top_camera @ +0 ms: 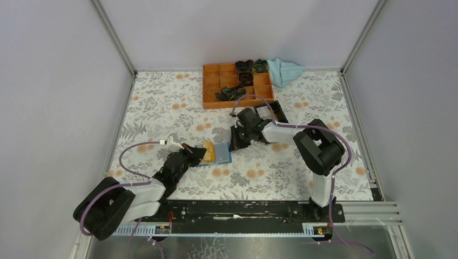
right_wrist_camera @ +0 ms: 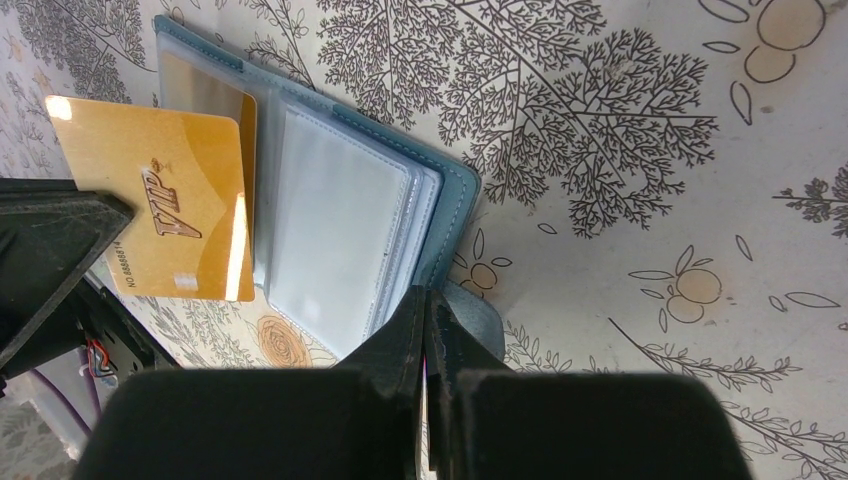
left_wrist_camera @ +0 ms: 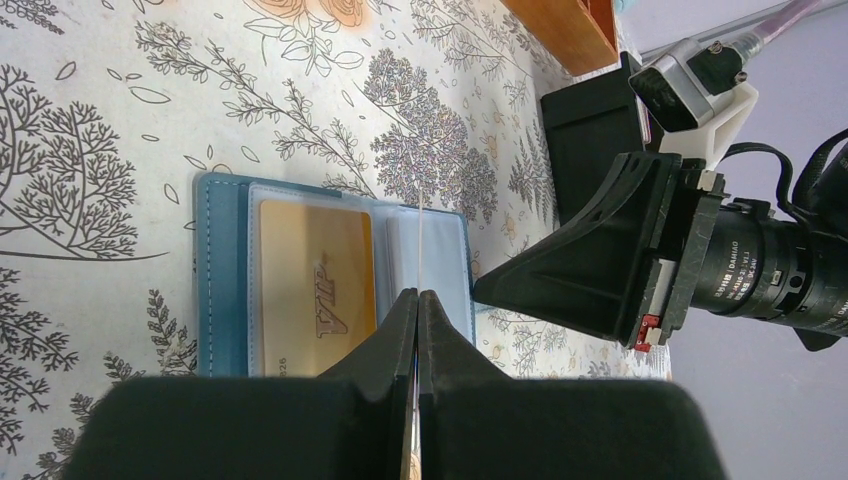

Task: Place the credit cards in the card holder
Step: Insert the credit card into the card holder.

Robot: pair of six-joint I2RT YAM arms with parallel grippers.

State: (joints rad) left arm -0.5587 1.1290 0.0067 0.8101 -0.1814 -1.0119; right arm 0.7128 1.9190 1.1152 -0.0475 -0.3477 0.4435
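The card holder point(top_camera: 222, 154) lies open on the floral mat, with its pale clear pockets facing up. One gold "VIP" credit card point(left_wrist_camera: 315, 290) sits in its left pocket. My left gripper point(top_camera: 201, 152) is shut on a second gold VIP card point(right_wrist_camera: 170, 210) and holds it over the holder's left half. In the left wrist view this card point(left_wrist_camera: 421, 240) shows edge-on, running out from the jaws point(left_wrist_camera: 417, 295). My right gripper point(top_camera: 236, 141) is shut, and its tips point(right_wrist_camera: 428, 292) rest on the holder's teal right edge point(right_wrist_camera: 455, 200) beside the clasp tab.
An orange compartment tray point(top_camera: 237, 86) holding dark items stands at the back. A light blue cloth point(top_camera: 283, 71) lies to its right. A black box point(top_camera: 270, 110) sits just behind the right gripper. Grey walls close in the mat on the left, back and right.
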